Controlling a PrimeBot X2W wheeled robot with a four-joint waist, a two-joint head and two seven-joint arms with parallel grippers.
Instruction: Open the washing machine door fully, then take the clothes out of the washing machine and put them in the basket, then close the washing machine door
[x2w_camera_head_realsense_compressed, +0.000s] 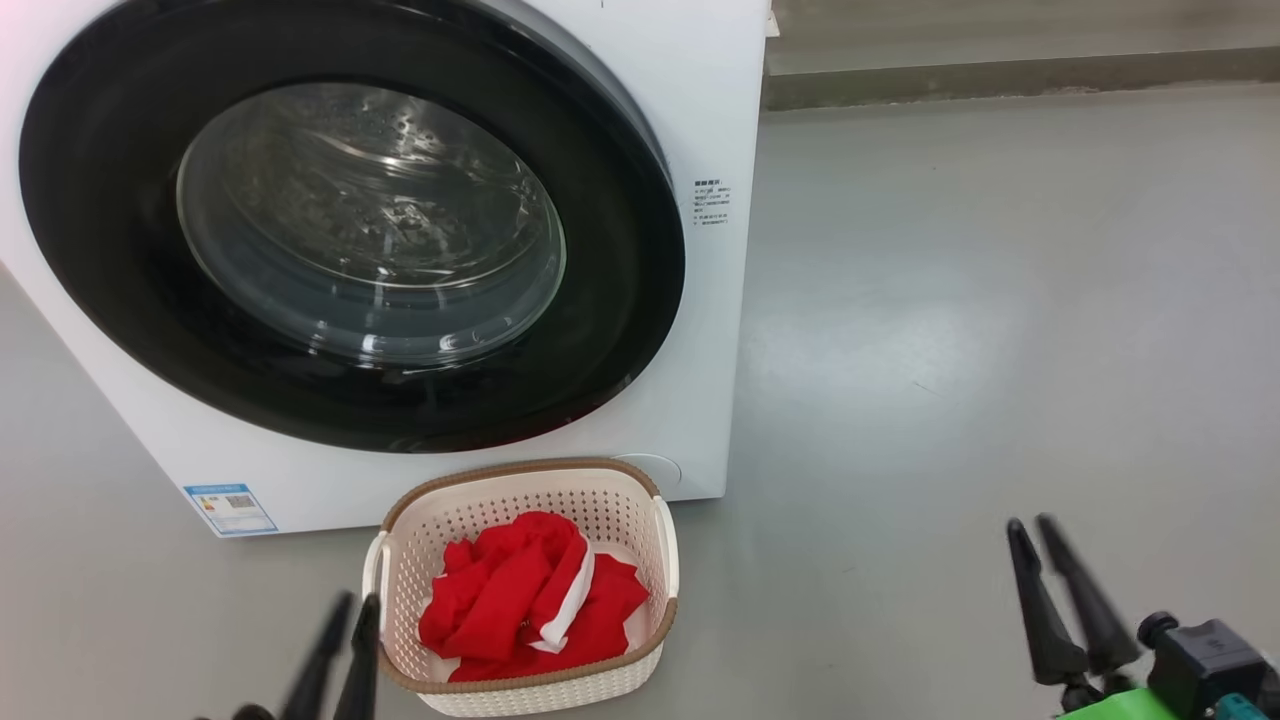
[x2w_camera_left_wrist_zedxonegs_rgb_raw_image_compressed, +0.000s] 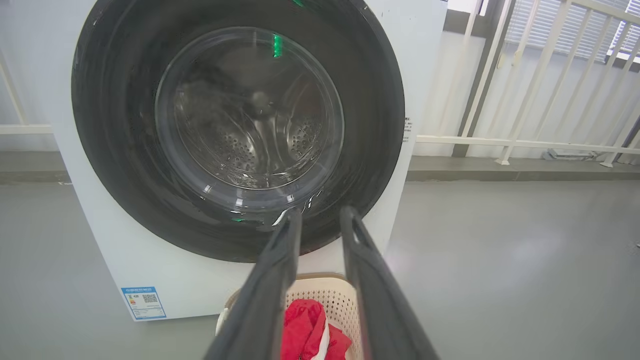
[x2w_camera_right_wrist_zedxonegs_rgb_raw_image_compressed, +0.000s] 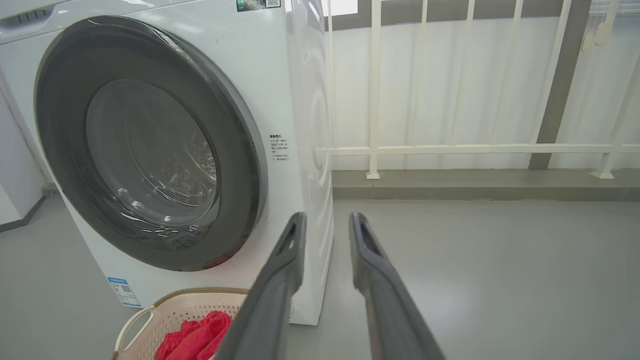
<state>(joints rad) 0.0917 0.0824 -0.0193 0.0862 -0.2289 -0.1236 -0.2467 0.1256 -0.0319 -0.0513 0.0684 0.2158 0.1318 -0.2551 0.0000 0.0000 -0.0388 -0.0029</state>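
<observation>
The washing machine (x2w_camera_head_realsense_compressed: 700, 90) stands white and large at the upper left, and its door (x2w_camera_head_realsense_compressed: 360, 225), black-rimmed with a glass bowl, lies flush against the front, closed. On the floor just in front sits the cream basket (x2w_camera_head_realsense_compressed: 625, 500) holding the red clothes (x2w_camera_head_realsense_compressed: 525, 600) with white trim. My left gripper (x2w_camera_head_realsense_compressed: 355, 605) hangs at the lower left beside the basket, open and holding nothing. Well to the right over bare floor, my right gripper (x2w_camera_head_realsense_compressed: 1030, 525) is also open with nothing between its fingers. The door (x2w_camera_left_wrist_zedxonegs_rgb_raw_image_compressed: 235, 125) and clothes (x2w_camera_left_wrist_zedxonegs_rgb_raw_image_compressed: 305, 330) show in the left wrist view, and the door (x2w_camera_right_wrist_zedxonegs_rgb_raw_image_compressed: 145, 145) and basket (x2w_camera_right_wrist_zedxonegs_rgb_raw_image_compressed: 175, 310) in the right wrist view.
Grey floor (x2w_camera_head_realsense_compressed: 1000, 300) spreads to the right of the machine. A white railing (x2w_camera_right_wrist_zedxonegs_rgb_raw_image_compressed: 450, 149) and a low kerb (x2w_camera_head_realsense_compressed: 1000, 75) run behind it. A blue label sticker (x2w_camera_head_realsense_compressed: 230, 508) marks the machine's lower left corner.
</observation>
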